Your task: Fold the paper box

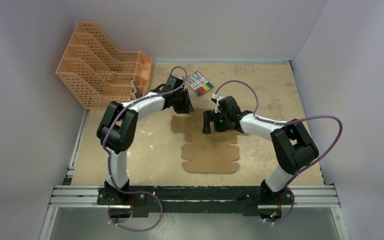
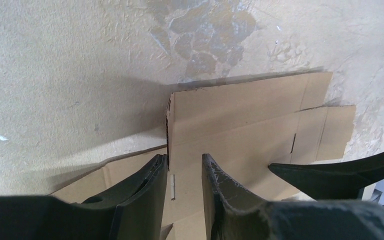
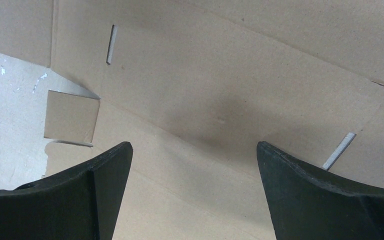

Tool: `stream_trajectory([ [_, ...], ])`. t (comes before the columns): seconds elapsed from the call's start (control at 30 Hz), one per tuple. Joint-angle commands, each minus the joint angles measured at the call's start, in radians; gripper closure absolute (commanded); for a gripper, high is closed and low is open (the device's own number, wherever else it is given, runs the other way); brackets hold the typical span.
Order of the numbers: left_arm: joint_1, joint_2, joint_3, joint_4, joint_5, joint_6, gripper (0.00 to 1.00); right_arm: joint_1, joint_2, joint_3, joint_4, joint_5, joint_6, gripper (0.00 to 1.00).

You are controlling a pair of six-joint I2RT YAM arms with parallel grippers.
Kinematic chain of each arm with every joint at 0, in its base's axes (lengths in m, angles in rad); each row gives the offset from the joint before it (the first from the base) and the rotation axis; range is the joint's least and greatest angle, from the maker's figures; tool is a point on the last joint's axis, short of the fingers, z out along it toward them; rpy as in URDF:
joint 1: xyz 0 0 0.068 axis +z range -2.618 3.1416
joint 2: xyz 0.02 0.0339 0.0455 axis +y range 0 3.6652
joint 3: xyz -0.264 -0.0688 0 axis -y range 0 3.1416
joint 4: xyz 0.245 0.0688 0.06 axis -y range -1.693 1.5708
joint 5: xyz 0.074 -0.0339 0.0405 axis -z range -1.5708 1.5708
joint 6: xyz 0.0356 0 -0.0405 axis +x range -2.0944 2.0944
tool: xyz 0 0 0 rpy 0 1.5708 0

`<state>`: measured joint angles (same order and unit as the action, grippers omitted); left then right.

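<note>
Two white-and-black arms (image 1: 147,104); looping purple cables (image 1: 330,117); matte black, tapered fingers (image 3: 80,200)

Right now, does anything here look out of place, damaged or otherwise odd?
Nothing spilled or damaged. The paper box is a flat sheet whose far-left panel looks lifted off the table, its edge between the closing fingers of the left gripper. The table top is blotchy and worn.

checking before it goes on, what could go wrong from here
The left gripper straddles only the edge of the raised flap, so it may slip off or crease it. The right gripper is open above the paper box, apparently not pinning it, so the sheet may slide toward the markers.
</note>
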<state>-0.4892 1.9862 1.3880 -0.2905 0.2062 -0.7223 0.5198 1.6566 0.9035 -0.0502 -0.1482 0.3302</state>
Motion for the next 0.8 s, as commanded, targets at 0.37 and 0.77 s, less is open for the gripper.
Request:
stream_trajectory([
  [0.37, -0.009, -0.016, 0.016, 0.002, -0.058, 0.098, 0.85, 0.009, 0.005, 0.111, -0.09, -0.017, -0.023, 0.03],
  [0.77, -0.009, -0.086, 0.014, 0.021, -0.075, 0.295, 1.0, -0.131, 0.039, 0.42, -0.312, -0.166, -0.322, 0.03],
])
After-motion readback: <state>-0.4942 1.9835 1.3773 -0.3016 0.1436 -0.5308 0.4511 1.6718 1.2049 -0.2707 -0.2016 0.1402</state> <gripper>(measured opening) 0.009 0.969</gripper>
